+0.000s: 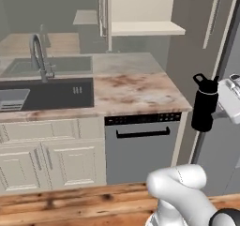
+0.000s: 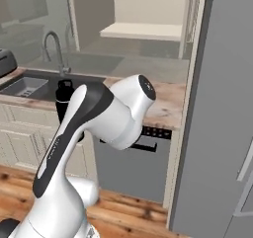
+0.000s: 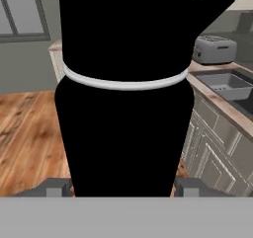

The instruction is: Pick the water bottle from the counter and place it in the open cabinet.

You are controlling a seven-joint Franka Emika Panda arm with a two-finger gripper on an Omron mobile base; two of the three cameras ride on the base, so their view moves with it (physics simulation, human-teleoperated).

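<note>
Cream paint covers the open cabinet [image 1: 145, 14], the biggest piece of the job, hung on the wall above the far end of the counter with its door swung aside and its pale shelf [image 1: 146, 28] bare. That shelf is where the load has to end up, and it sits well above and away from the bottle's present spot.

Below it runs the counter [image 1: 133, 91], a marbled pink-brown slab with a dark sink [image 1: 47, 94] and a curved tap [image 1: 38, 56] to the left, and a grey dishwasher [image 1: 140, 147] under its right end.

The water bottle [image 1: 205, 105] is already off the stone. It hangs upright in the air past the counter's right corner, out over the floor, cap and loop on top. Holding it upright and clear of the edge probably keeps it from clipping the slab while it is carried.

The gripper [image 3: 123, 186] has it from the side, low on the body: in the hand view the two fingers [image 3: 58, 186] sit tight against either flank of the black cylinder, closed on it. What remains, I judge, is a lift and a reach up to the shelf.
</note>
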